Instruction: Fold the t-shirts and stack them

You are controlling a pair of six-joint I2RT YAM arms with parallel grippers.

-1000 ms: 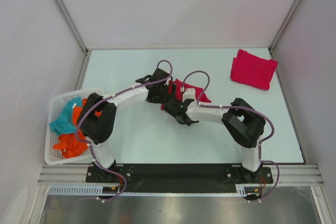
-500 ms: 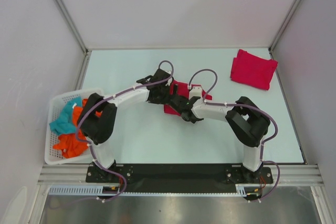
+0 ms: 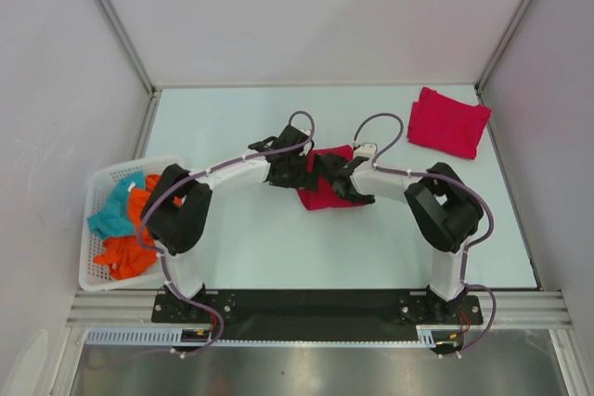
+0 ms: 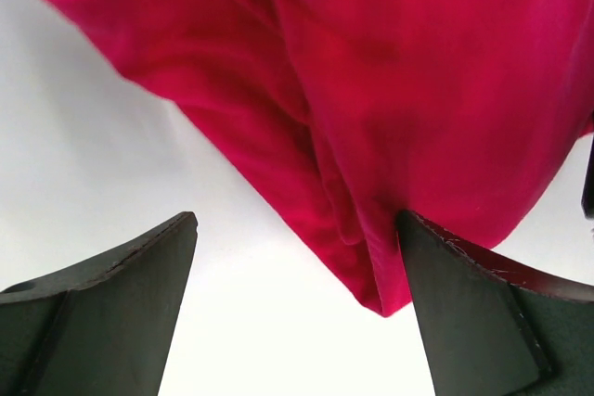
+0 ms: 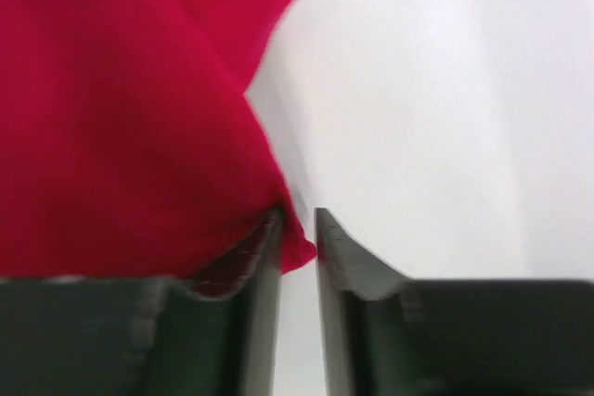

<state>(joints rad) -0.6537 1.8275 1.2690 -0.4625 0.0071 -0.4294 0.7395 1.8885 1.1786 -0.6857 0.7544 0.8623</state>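
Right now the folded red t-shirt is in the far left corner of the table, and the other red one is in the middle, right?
No: the folded red t-shirt lies in the far right corner of the table, the top external view shows. The other red t-shirt is in the middle.

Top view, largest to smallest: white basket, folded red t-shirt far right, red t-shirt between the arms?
1. white basket
2. folded t-shirt
3. middle t-shirt; the arms hide part of it, so 2 versus 3 is unsure.
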